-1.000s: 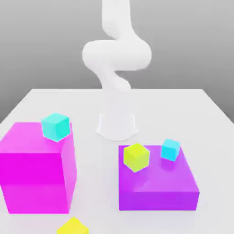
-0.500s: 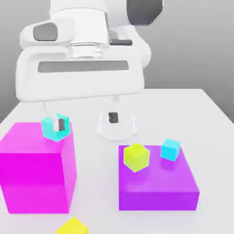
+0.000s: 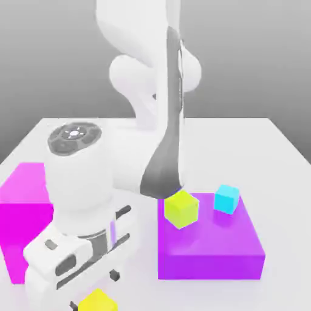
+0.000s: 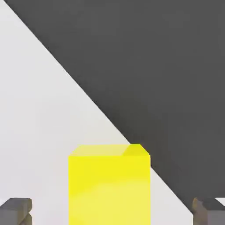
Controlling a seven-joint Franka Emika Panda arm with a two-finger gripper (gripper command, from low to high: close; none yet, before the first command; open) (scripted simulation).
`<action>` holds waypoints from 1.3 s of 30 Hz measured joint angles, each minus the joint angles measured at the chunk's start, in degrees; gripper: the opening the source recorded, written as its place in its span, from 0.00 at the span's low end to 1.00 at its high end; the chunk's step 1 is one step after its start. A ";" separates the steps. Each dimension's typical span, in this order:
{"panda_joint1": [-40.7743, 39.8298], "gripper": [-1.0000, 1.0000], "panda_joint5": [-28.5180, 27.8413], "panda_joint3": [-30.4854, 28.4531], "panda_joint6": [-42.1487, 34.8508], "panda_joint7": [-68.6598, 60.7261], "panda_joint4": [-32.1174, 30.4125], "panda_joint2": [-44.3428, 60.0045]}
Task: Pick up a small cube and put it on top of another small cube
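The small cube (image 3: pixel 97 301), warm yellow and matte, sits on the white table at the front edge of the exterior view, near its left. My gripper (image 3: pixel 93 290) has come down over it, with the hand tilted toward the front. In the hand view the small cube (image 4: pixel 109 184) stands between the two dark fingertips (image 4: pixel 16 210), with a clear gap on each side. The gripper (image 4: pixel 112 213) is open and touches nothing.
A big magenta block (image 3: pixel 21 200) stands at the exterior view's left, partly behind the hand. A flat purple block (image 3: pixel 209 246) on the right carries a lime-yellow cube (image 3: pixel 181 208) and a cyan cube (image 3: pixel 226 198). The table's edge (image 4: pixel 118 127) runs close to the yellow cube.
The arm has swung from above the magenta block down to the front of the table. The hand now sits over the yellow cube, fingers still open.
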 joint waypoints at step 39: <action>-11.61 0.00 -18.47 -1.56 -38.65 58.68 -16.44 -56.23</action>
